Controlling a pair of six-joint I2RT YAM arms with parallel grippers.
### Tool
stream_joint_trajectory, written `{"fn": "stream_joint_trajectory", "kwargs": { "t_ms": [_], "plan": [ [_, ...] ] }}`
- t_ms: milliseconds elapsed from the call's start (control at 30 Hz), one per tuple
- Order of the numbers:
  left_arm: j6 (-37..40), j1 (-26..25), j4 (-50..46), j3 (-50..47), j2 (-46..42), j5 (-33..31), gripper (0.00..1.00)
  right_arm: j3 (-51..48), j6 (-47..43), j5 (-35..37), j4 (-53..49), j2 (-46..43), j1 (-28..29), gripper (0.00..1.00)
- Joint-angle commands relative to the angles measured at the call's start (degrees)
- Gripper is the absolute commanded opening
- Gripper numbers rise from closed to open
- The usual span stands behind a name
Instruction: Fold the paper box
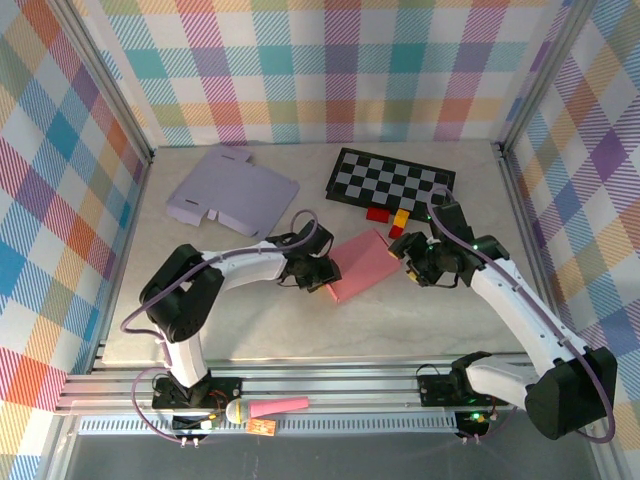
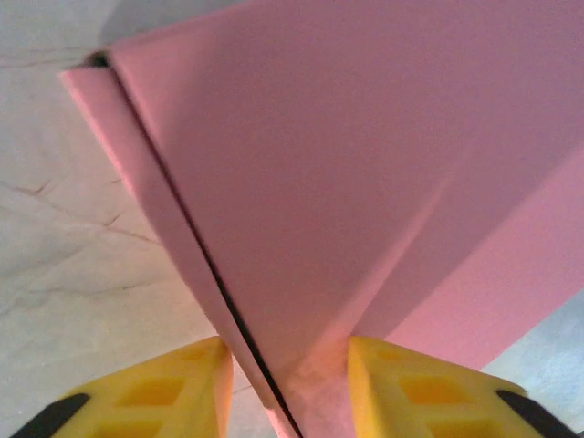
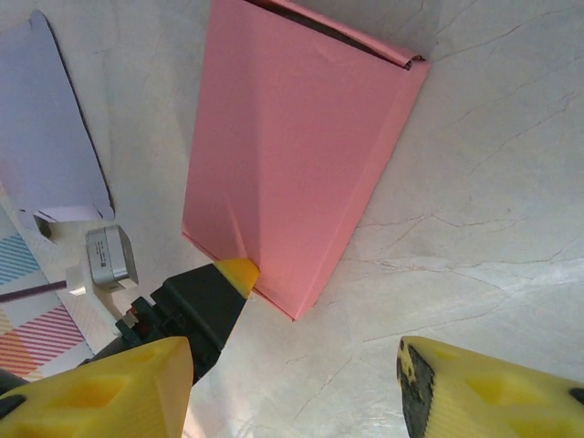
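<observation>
my left gripper (image 2: 285,354) straddles one corner of the pink paper box (image 1: 362,263), with a yellow finger (image 2: 173,388) on either side of the folded edge. both fingers look close against the paper, but i cannot tell whether they truly pinch it or only bracket it; the contact runs off the bottom of my wrist view. i'd say i'm here to anchor this corner, so the box doesn't skate across the table (image 1: 300,330) when the other hand pushes.

my right gripper (image 3: 292,356) stands wide with nothing between its fingers, just bare tabletop, at the opposite end of the box. that reads to me as a ready stance, waiting to take an edge or flap.

the box itself lies mid-table between my two hands, folded up into a shallow shape with side walls, its lid nearly closed. a dark slit runs between its layers, and at one end it gapes slightly.

what i can't see: the inside, and any flaps or tabs tucked underneath. up close the paper is blurred, and from above my own wrist covers the corner i'm on.

further out lies a flat lilac cut-out sheet (image 1: 232,190); small red and yellow blocks (image 1: 388,216) lie right by the box's far corner, with a checkered mat just behind them.
</observation>
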Motion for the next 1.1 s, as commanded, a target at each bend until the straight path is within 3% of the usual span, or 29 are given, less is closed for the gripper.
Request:
{"fn": "stream_joint_trajectory", "kwargs": {
  "t_ms": [0, 133, 300, 833, 1067],
  "plan": [
    [6.3, 0.5, -6.0, 1.2, 2.0, -0.2, 0.30, 2.2, -2.4, -1.2, -2.0, -0.3, -0.9, 0.61],
    [13.6, -0.1, -11.0, 3.1, 3.1, -1.5, 0.20, 3.2, -3.8, -1.0, -2.9, 0.0, -1.4, 0.60],
    [17.5, -1.3, -13.0, 3.9, 3.2, -0.6, 0.19, 4.3, -5.3, -1.1, -3.6, 0.0, -1.7, 0.60],
    [2.3, -8.7, -1.8, 18.6, 17.3, 6.2, 0.19, 11.5, -12.9, 2.3, -10.2, -3.9, -1.8, 0.60],
    [0.2, -10.3, 0.5, 26.5, 23.1, 8.3, 0.21, 11.8, -13.1, 1.8, -10.5, -4.9, -1.8, 0.59]
  ]
}}
